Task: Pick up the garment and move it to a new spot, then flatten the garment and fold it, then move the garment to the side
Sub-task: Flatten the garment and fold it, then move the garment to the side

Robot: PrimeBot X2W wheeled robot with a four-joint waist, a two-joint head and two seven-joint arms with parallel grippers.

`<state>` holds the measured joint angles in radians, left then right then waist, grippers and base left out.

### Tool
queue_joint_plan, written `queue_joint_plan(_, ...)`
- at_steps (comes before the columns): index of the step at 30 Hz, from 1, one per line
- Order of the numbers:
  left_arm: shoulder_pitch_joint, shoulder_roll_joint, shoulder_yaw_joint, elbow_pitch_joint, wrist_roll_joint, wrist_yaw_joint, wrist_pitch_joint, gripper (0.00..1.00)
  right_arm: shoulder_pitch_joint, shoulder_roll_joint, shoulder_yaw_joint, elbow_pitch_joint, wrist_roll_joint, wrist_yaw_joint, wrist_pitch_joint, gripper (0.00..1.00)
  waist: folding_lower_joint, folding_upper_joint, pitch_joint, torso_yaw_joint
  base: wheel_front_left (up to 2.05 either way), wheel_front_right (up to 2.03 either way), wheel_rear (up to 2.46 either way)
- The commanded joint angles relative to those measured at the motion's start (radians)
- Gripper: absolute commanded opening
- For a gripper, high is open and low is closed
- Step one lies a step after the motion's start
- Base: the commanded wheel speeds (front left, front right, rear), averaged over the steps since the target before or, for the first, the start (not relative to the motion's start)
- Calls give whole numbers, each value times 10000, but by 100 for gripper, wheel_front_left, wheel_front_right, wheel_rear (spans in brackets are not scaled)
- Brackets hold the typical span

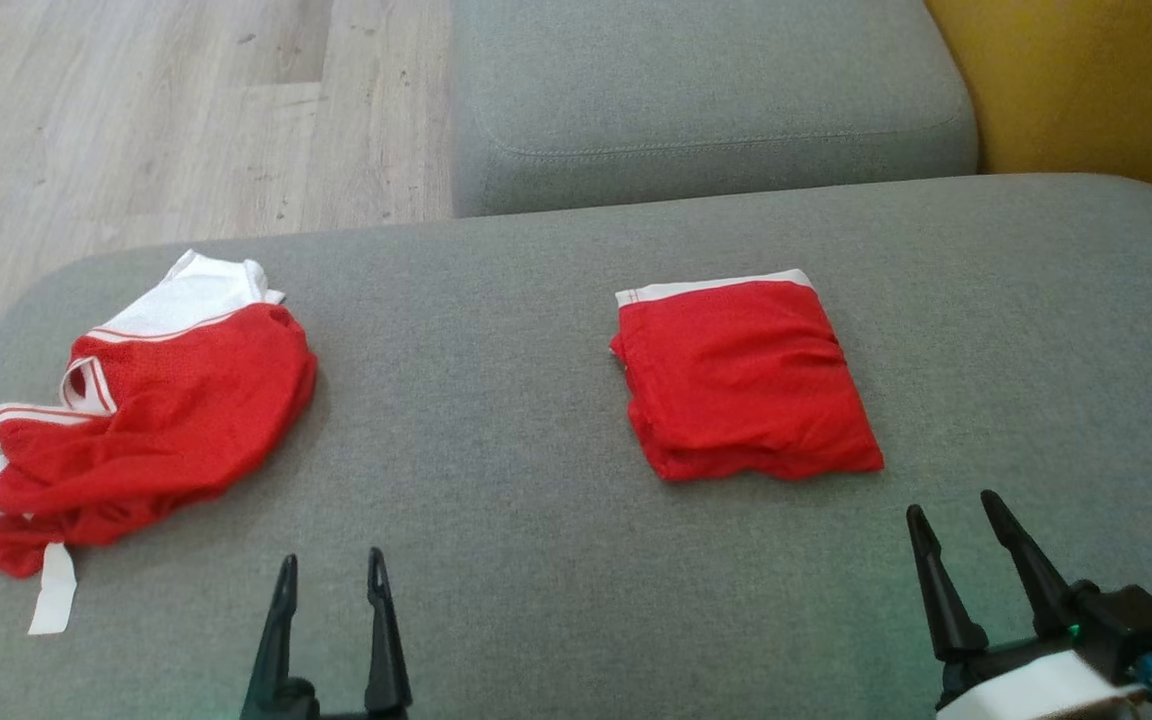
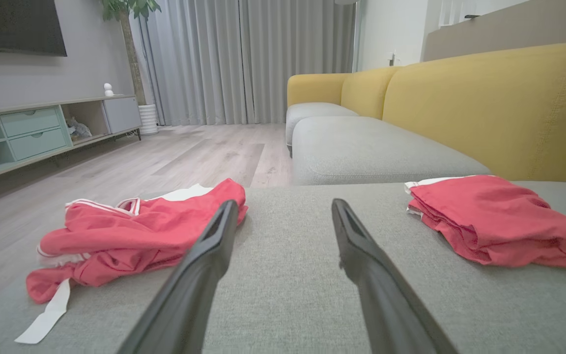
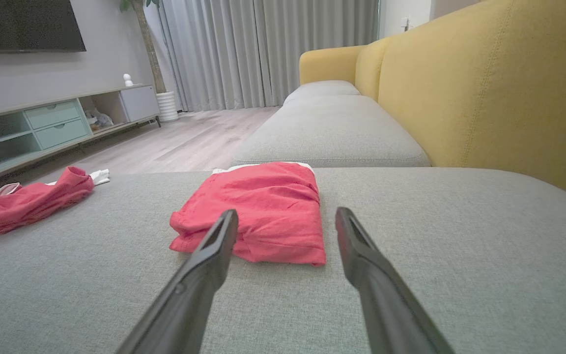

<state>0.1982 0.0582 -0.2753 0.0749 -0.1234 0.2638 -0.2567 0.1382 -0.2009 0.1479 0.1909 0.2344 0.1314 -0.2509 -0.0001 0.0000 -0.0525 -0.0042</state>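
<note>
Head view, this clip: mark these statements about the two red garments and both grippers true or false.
1. The folded garment lies on the grey cushion. True.
2. The crumpled garment lies to the robot's right of the folded one. False: it lies to its left.
3. The left gripper is open and holds nothing. True.
4. The right gripper is shut on the folded garment. False: it is open, apart from it.

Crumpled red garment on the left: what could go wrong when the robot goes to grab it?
The crumpled garment lies bunched near the cushion edge, so a pinch may catch one layer, or a drag could spill it onto the floor. Its white strip might snag. Flattening it close to the folded garment could muss it.
</note>
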Motion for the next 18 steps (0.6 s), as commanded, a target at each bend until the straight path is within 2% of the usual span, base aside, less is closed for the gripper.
queue_joint_plan(1, -269, -57, 316, -238, 72, -58, -51, 100, -266, -117, 123, -354, -78, -7, -108, 100, 1, 0, 12, 29, 0, 0, 0)
queue_joint_plan(18, -237, -77, 193, -175, 266, -266, -51, 100, -237, -121, 6, -390, -80, -7, -108, 100, 1, 0, 31, 239, 0, 0, 0)
